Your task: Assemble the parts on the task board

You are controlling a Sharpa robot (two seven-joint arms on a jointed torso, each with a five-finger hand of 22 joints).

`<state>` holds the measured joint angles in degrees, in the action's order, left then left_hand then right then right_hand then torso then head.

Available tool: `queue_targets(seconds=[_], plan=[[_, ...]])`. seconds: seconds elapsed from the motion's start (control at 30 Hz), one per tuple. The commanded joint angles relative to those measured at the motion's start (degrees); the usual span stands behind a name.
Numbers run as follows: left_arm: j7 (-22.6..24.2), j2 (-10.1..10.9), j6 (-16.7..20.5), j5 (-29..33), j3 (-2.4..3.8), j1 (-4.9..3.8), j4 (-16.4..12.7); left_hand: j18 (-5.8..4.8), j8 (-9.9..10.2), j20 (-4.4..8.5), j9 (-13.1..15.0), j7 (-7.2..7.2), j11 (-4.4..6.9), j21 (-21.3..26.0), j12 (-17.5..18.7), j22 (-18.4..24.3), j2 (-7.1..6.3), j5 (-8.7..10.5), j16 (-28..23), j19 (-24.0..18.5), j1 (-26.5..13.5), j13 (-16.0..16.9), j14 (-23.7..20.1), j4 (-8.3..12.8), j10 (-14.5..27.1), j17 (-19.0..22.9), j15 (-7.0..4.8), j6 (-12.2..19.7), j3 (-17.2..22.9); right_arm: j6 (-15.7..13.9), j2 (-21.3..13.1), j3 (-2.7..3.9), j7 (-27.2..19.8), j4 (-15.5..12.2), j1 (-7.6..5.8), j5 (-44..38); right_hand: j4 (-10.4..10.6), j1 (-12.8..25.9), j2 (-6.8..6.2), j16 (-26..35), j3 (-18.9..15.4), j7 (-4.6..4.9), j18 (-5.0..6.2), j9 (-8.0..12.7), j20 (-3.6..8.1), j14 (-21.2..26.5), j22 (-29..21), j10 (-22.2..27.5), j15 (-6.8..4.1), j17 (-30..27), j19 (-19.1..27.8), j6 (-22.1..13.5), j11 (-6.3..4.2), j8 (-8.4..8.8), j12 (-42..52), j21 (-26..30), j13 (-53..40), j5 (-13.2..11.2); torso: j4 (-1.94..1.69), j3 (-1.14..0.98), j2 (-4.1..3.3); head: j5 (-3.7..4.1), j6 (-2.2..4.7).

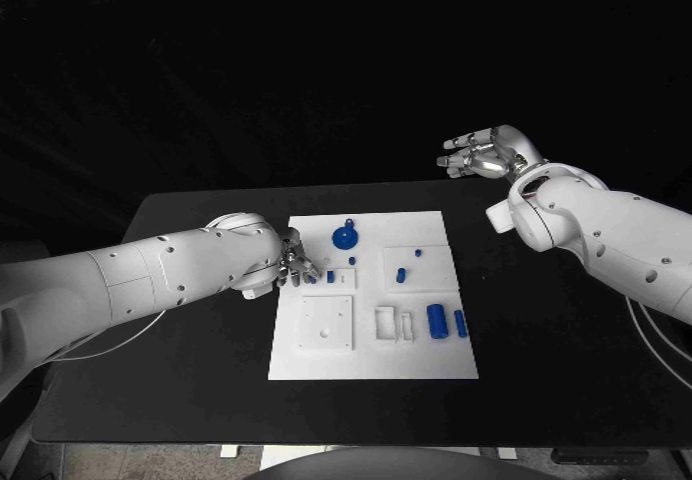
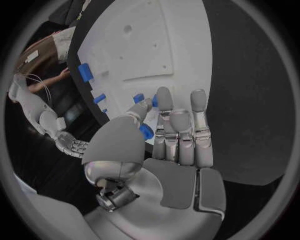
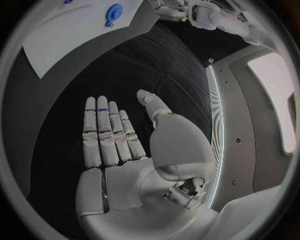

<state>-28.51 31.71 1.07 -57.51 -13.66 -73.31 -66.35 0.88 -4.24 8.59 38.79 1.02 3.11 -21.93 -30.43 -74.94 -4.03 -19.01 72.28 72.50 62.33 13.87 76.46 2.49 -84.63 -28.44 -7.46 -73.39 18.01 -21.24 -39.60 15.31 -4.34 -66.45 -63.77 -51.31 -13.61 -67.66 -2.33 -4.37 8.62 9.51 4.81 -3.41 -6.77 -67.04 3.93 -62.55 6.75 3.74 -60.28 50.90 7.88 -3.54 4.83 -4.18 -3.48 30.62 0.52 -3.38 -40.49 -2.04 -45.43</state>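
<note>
The white task board (image 1: 325,355) lies in the middle of the black table. On it are a round blue part (image 1: 346,237) with a stem, several small blue pieces such as a short peg (image 1: 398,272), and two blue cylinders (image 1: 437,322) side by side. My left hand (image 1: 296,263) hovers at the board's left edge, fingers bent over the board (image 2: 156,45). A small blue piece (image 2: 145,131) lies just behind its thumb and nothing is gripped. My right hand (image 1: 483,155) is raised beyond the table's far right corner, with flat fingers (image 3: 106,135) holding nothing.
The board's near left part has a white raised square with a round hole (image 1: 389,322). Black table (image 1: 548,370) surrounds the board on all sides. From the right wrist view, the board (image 3: 75,35) and the round blue part (image 3: 114,11) lie far off.
</note>
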Motion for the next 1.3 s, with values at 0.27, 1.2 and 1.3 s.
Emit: queue_targets(seconds=[0.27, 1.2, 1.3], plan=[[0.03, -0.09, -0.47, 0.11, -0.04, 0.17, 0.33, -0.88, 0.02, -0.16, -0.85, 0.16, 0.82, 0.57, 0.73, -0.98, -1.72, 3.52, -0.64, 0.29, -0.90, 0.15, -0.39, -2.60, -2.05, 0.34, -0.06, -0.06, -1.13, 0.49, 0.02, 0.04, -0.41, 0.01, 0.02, -0.10, 0.43, 0.30, -0.18, 0.16, -0.20, 0.18, 0.12, 0.05, 0.10, 0.57, -0.09, 0.59, 0.04, -0.07, 0.36, -0.45, 0.05, 0.22, 0.24, 0.15, 0.09, 0.34, -0.01, 0.00, 0.01, 0.03, 0.12], [4.66, 1.53, 4.98, 7.69, 0.29, 0.06, 1.62, 0.59, -9.22, -3.17, -21.42, -5.38, -2.52, 5.92, 11.48, -0.52, -4.11, 12.28, -1.61, -1.16, -4.73, -3.74, -4.54, -11.18, 3.58, 4.85, 3.30, 18.01, -2.65, 0.66, -0.11, 0.04, -0.04, 0.23, 0.20, -0.10, 0.84, -0.14, -0.11, 0.17, -1.23, 0.30, 0.12, 0.10, -0.18, 1.35, -0.10, 1.15, 0.35, -0.09, 1.12, -1.38, 0.22, 0.25, 0.40, 0.18, 0.09, 0.40, -0.04, 0.03, 0.02, 0.36, 0.62], [6.54, 1.73, 6.38, 10.24, 0.41, -0.03, 1.61, 0.81, -11.75, -3.54, -24.93, -5.80, -2.85, 6.88, 12.33, -0.79, -4.47, 12.38, -1.35, -1.04, -4.77, -5.55, -4.95, -11.92, 4.21, 5.25, 3.68, 19.78, -4.19, 0.64, -0.14, 0.04, -0.02, 0.25, 0.21, -0.10, 0.88, -0.06, -0.14, 0.16, -1.27, 0.31, 0.12, 0.09, -0.20, 1.38, -0.10, 1.15, 0.35, -0.09, 1.14, -1.35, 0.23, 0.25, 0.41, 0.17, 0.09, 0.37, -0.01, 0.04, -0.03, 0.35, 0.67]])
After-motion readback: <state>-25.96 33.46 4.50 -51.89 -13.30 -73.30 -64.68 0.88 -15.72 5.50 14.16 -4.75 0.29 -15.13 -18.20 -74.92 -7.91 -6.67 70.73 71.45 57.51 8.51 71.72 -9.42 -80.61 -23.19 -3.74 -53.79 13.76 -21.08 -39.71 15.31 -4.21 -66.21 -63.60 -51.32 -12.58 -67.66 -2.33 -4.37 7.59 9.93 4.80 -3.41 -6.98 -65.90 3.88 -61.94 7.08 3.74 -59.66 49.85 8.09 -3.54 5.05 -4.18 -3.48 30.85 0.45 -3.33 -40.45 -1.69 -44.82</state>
